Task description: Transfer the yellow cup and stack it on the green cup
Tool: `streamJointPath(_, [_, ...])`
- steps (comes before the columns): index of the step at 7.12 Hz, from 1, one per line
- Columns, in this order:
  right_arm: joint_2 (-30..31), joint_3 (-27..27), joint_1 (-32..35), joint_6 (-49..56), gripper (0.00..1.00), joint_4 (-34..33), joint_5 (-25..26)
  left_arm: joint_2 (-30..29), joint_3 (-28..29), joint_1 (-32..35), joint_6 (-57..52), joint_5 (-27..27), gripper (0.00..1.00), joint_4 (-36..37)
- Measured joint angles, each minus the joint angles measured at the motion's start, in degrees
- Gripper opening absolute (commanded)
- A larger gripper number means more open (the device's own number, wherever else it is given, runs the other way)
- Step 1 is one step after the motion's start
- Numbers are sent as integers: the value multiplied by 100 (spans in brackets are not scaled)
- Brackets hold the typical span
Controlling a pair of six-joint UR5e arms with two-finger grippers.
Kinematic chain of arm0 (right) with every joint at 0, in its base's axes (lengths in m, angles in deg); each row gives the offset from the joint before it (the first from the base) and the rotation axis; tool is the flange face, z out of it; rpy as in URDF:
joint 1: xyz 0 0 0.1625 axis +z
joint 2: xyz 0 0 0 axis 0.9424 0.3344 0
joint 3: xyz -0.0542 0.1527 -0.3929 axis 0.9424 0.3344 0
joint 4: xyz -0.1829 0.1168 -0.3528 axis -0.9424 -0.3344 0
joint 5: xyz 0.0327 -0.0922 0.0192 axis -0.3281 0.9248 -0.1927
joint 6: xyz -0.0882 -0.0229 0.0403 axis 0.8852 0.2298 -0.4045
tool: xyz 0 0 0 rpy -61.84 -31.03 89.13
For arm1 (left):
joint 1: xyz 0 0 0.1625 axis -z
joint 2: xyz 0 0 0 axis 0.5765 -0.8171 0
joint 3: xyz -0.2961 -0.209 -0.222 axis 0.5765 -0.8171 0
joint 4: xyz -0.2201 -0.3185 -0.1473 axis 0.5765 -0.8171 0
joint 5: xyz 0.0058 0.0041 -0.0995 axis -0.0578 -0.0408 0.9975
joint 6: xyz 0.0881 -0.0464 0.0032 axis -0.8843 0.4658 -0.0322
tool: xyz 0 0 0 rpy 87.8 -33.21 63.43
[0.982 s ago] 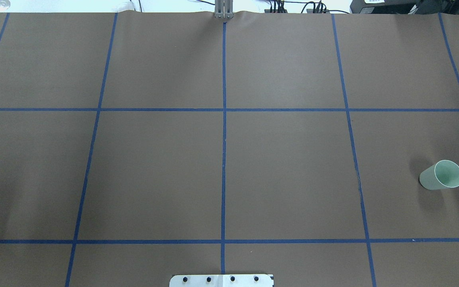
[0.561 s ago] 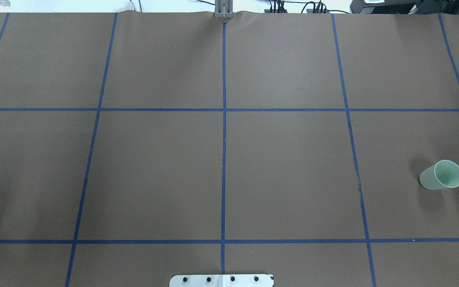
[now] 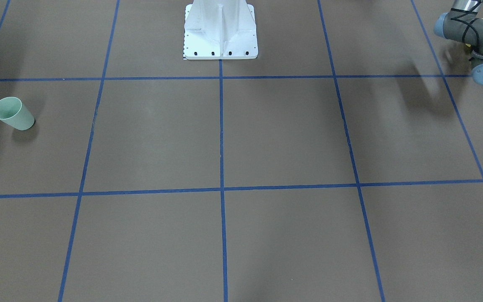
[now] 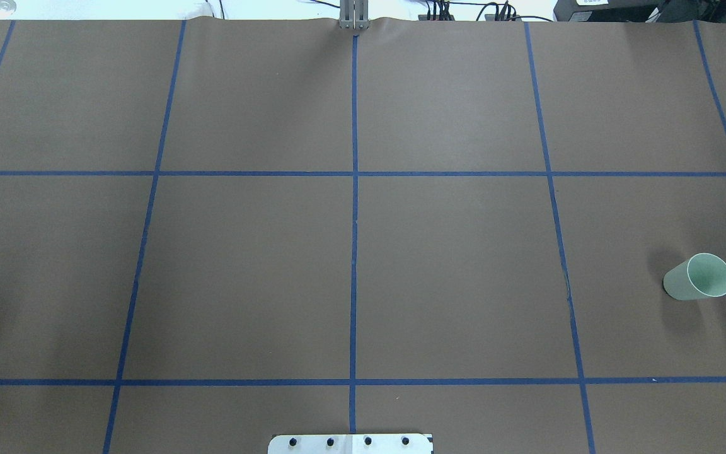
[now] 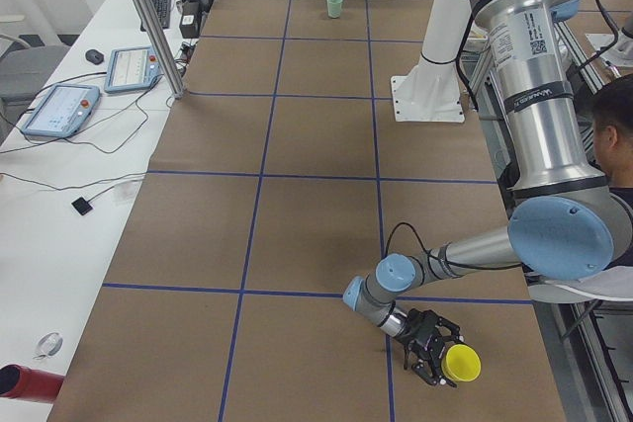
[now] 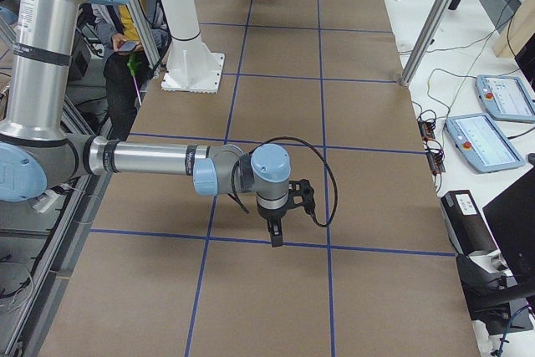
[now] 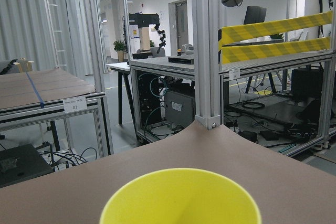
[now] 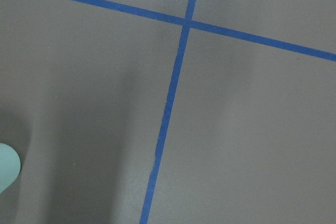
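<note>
The yellow cup (image 5: pixel 461 364) sits at my left gripper (image 5: pixel 433 365), low over the table's near right corner in the exterior left view. Its rim fills the bottom of the left wrist view (image 7: pixel 181 198). I cannot tell whether that gripper is open or shut. The green cup (image 4: pixel 697 277) stands upright at the table's far right, alone; it also shows in the front view (image 3: pixel 13 113) and at the right wrist view's left edge (image 8: pixel 7 166). My right gripper (image 6: pixel 276 238) points down above the table; it is open.
The white robot base plate (image 3: pixel 220 29) stands at mid table edge. Part of my left arm (image 3: pixel 472 29) shows at the front view's top right. Tablets (image 5: pixel 59 111) and a metal post (image 5: pixel 148 22) stand on the side bench. A person (image 5: pixel 615 130) sits by the robot.
</note>
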Motion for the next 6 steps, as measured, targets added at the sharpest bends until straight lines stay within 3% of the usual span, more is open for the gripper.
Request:
streamJointPath(1, [0,6,0,-2,100,0,0,-11,3,-12,-25,17,45,7])
streamJointPath(2, [0,14,0,-3,100,0,0,-26,-3,-21,-49,18,31,26])
streamJointPath(6, [-2,23,-18,-11,100,0,-8,-46,-233,-30,-579,-44,24,426])
